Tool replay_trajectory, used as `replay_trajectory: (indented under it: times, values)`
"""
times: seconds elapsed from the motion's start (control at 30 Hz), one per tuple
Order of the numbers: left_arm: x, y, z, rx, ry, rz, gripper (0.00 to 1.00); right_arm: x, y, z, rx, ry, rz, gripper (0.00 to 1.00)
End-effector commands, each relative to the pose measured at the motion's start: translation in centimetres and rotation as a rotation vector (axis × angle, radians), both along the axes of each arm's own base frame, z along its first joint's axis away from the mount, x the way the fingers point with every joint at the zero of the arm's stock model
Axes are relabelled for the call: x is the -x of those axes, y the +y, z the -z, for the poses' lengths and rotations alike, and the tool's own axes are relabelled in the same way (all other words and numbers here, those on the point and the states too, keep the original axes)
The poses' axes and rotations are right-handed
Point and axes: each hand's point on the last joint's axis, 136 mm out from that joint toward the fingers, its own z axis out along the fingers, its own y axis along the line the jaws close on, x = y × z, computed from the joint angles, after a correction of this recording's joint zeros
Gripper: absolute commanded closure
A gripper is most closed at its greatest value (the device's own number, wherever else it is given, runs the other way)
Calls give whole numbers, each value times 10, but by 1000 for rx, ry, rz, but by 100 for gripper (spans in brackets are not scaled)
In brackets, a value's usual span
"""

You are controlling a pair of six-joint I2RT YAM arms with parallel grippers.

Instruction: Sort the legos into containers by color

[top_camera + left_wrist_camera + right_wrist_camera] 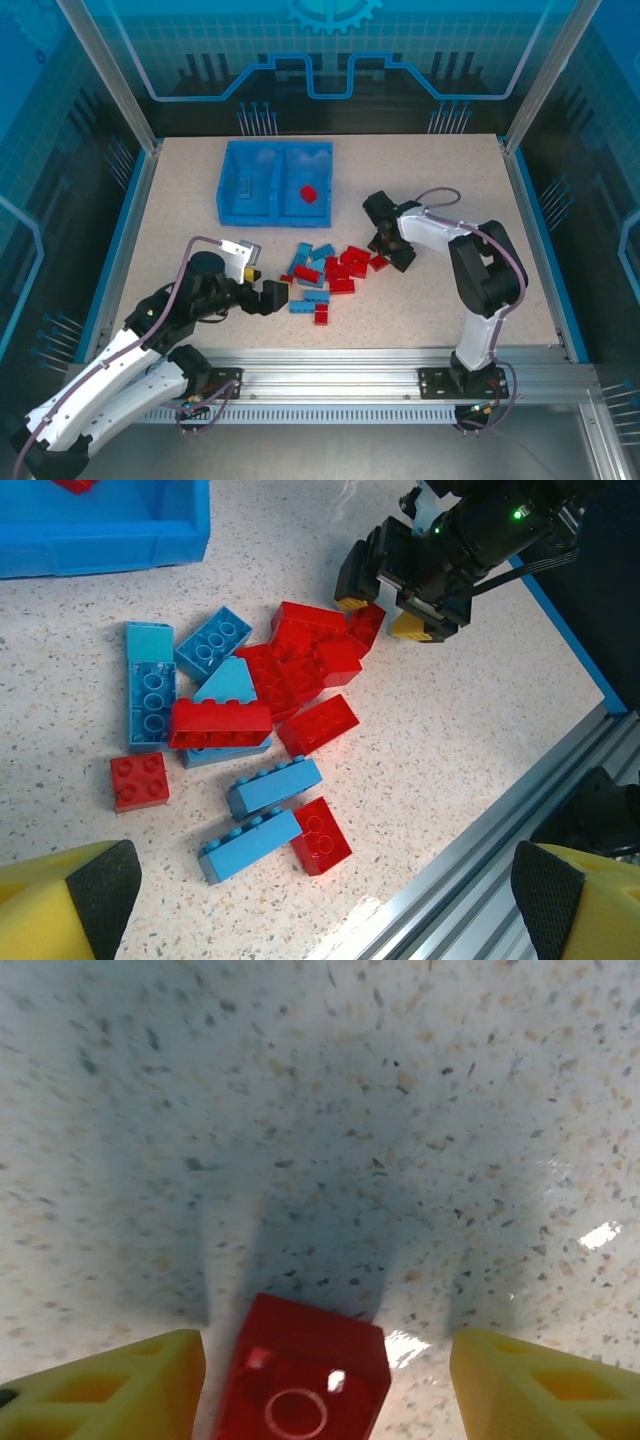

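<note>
- Counter point(170, 230): pale, speckled surface that carries everything noted below.
- Bin point(272, 216): blue, with two compartments side by side. It sits on the far part of the counter, well apart from both tools. From my left wrist I get just its near corner point(100, 535); the upper edge of the frame cuts off the rest.
- My left tool point(262, 285): jaws wide apart, holding nothing, near the left edge of the pile. From the wrist, its yellow, black-padded fingers point(75, 905) are cropped at the bottom corners.
- My right tool point(390, 248): low at the right edge of the pile, jaws apart and straddling one red brick point(305, 1380). It is not clamped. A clear gap shows on one side. On the other side the finger is just beside the brick, and I cannot tell whether they touch.
- Pile of legos point(325, 272): red and light blue, loose on the counter between my tools. Several overlap point(260, 695), so I cannot get an exact count.
- In the bin: one light blue brick point(245, 186) in the left compartment and one sorted red brick point(309, 193) in the right.
- The frame's bottom edge cuts off the near end of the straddled brick.
</note>
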Motion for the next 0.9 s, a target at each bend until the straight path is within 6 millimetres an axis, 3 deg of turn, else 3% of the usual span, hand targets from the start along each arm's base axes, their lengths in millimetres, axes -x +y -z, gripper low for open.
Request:
replay_trajectory:
  times: [0.0,0.27,0.37,0.47,0.57,0.63,0.73,0.87]
  values:
    - [-4,2,0,0,-18,-23,1,10,-5,3,14,43,5,43]
    - [-7,1,-4,18,-23,-41,1,26,-18,-11,28,4,8,68]
    - [-6,3,-6,20,-17,-48,1,25,-24,-38,34,-82,-15,70]
    - [-6,8,-11,26,-8,-86,1,18,-21,-90,84,-268,-120,69]
    - [-8,18,-17,22,-1,-148,1,9,14,-164,190,-570,-367,68]
    - [-11,28,-19,16,7,-216,1,9,54,-210,231,-758,-563,67]
    - [-18,48,-19,-4,29,-357,1,7,104,-247,222,-876,-788,67]
    - [-19,61,-16,-17,54,-439,1,-6,157,-261,198,-879,-1015,67]
